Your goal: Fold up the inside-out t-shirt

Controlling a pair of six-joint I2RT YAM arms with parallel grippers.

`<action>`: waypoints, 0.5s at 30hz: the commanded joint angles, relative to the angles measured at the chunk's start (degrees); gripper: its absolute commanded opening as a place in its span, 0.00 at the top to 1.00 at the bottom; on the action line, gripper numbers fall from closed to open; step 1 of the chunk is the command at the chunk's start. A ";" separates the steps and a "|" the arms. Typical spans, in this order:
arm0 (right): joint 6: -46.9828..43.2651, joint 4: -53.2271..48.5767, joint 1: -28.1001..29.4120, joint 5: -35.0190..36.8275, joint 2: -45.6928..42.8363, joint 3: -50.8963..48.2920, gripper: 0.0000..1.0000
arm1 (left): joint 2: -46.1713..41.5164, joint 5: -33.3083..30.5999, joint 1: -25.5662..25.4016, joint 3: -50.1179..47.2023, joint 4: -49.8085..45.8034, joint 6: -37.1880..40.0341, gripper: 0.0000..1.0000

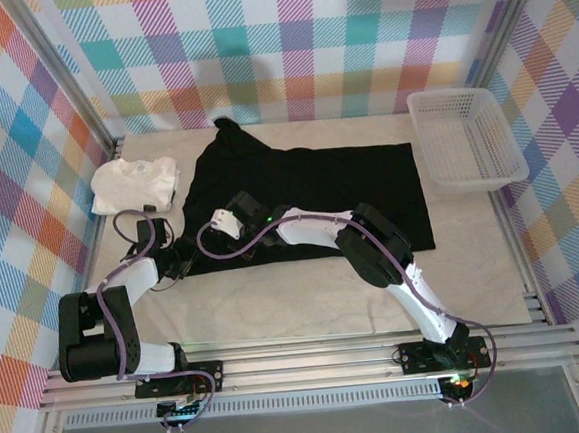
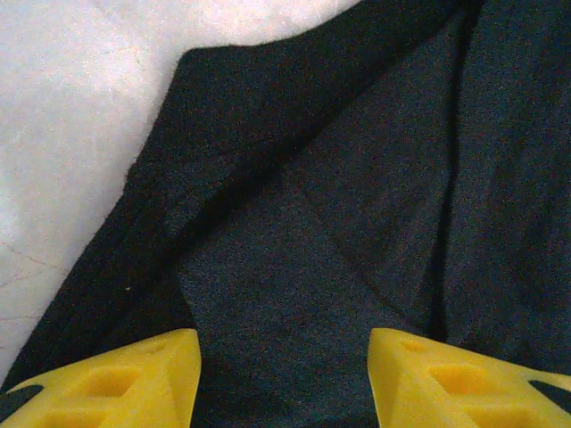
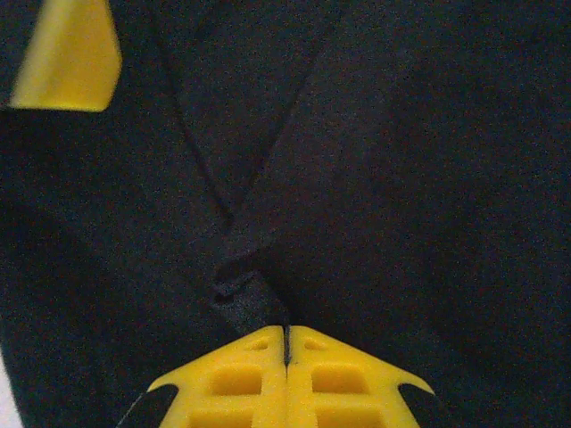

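Top external: black t-shirt point(image 1: 308, 195) lies spread flat across the middle of the counter point(image 1: 306, 295), one sleeve pointing toward the back wall. A folded white garment point(image 1: 134, 184) sits just beside its left edge, and a white basket point(image 1: 464, 138) is at the back right, apart from the shirt. Both arms reach to the shirt's near-left corner. Left wrist: left pincer point(image 2: 284, 337) has its fingers apart with nothing between them, low over creased black cloth next to the shirt's edge, bare counter at upper left. Right wrist: right pincer point(image 3: 286, 332) has its fingers together, clamped on a small bunched ridge of the shirt's fabric right at the tips.
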 commanded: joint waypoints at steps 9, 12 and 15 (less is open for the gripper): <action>24.88 7.84 -11.21 -10.53 -5.45 -3.23 1.00 | -6.85 0.42 0.70 0.99 -3.80 0.46 0.42; 28.02 7.66 -13.49 -13.39 -4.06 -2.09 1.00 | -7.26 0.23 0.67 1.09 -4.28 0.71 0.42; 29.29 4.63 -14.40 -15.03 -1.63 1.10 1.00 | -6.89 0.00 0.76 1.17 -3.96 0.94 0.41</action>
